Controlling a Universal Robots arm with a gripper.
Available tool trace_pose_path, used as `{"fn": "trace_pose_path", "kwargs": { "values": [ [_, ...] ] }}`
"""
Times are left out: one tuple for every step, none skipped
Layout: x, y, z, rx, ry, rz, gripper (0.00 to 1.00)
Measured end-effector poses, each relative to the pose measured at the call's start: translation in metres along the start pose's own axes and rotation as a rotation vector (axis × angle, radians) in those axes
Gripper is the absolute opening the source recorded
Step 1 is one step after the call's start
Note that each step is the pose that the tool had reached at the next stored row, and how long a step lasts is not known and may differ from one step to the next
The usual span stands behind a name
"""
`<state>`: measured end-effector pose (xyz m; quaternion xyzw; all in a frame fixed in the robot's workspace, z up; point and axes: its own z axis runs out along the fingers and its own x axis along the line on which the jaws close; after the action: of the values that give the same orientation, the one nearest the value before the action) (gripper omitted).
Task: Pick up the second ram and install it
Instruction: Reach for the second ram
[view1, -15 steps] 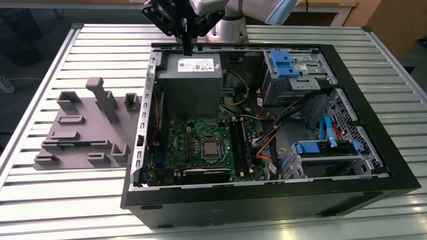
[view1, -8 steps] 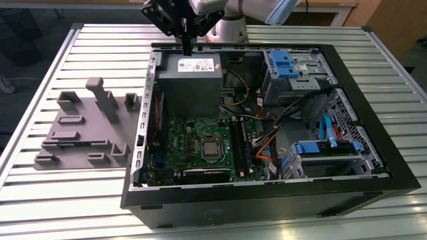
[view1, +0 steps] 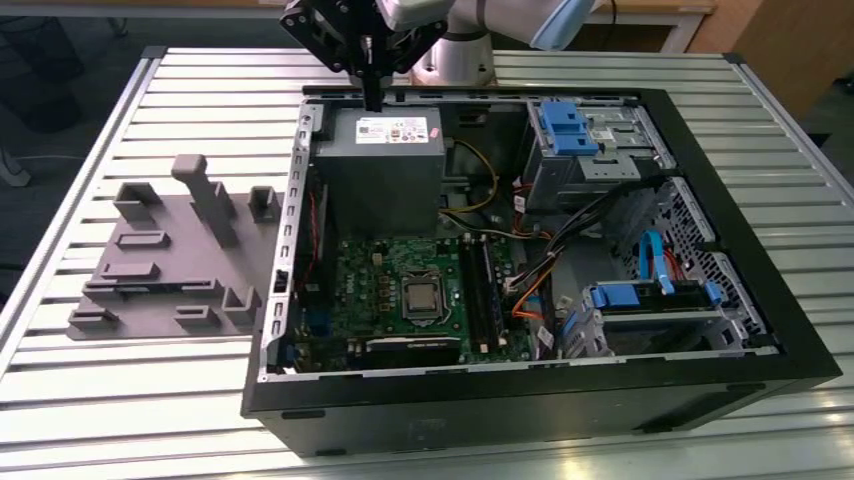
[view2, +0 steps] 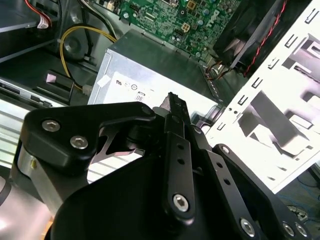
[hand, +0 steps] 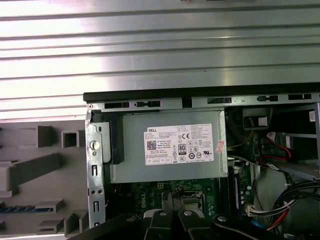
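Looking in from the near edge of the slatted metal desk, I first meet the black wall of an open computer case lying on its side. Inside it the green motherboard lies flat, its long black memory slots running away from the camera. I cannot tell whether any slot is already filled. On the desk just beside the case, toward the exterior view's left, sits a grey holder with upright posts and pockets. In the first wrist view a thin bluish strip sits in one of those pockets, and I take it to be the second ram, not yet picked up. Farther back in the case is the grey power-supply box, and the tool hangs just above its far edge, pointing straight down. Its fingers are drawn narrow, closed on each other, gripping nothing that I can make out. Behind it rises the arm. I judge the work to be at the pickup step, with the tool well apart from the holder. A grasp on so thin a board would call for the fingers spread, squared to its long faces and centred so that it lifts level.
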<state>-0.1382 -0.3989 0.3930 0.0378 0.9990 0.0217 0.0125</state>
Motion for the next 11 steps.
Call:
{"fn": "trace_pose_path", "kwargs": {
  "values": [
    [0.0003,0.0000,0.0000,0.0000,0.0000,0.000,0.11],
    [0.0009,-0.0001,0.0000,0.0000,0.0000,0.000,0.11],
    [0.0017,-0.0002,-0.0001,0.0001,0.0001,0.000,0.11],
    [0.0022,-0.0002,-0.0001,0.0001,0.0000,0.000,0.11],
    [0.0026,-0.0002,-0.0001,0.0001,0.0001,0.000,0.11],
    [0.0030,-0.0002,-0.0001,0.0001,0.0000,0.000,0.11],
    [0.0035,-0.0003,-0.0001,0.0001,0.0000,0.000,0.11],
    [0.0040,-0.0003,-0.0001,0.0001,0.0001,0.000,0.11],
    [0.0048,-0.0004,-0.0002,0.0001,0.0001,0.000,0.11],
    [0.0052,-0.0004,-0.0002,0.0001,0.0001,0.000,0.11],
    [0.0059,-0.0005,-0.0002,0.0001,0.0000,0.000,0.11]
  ]
}}
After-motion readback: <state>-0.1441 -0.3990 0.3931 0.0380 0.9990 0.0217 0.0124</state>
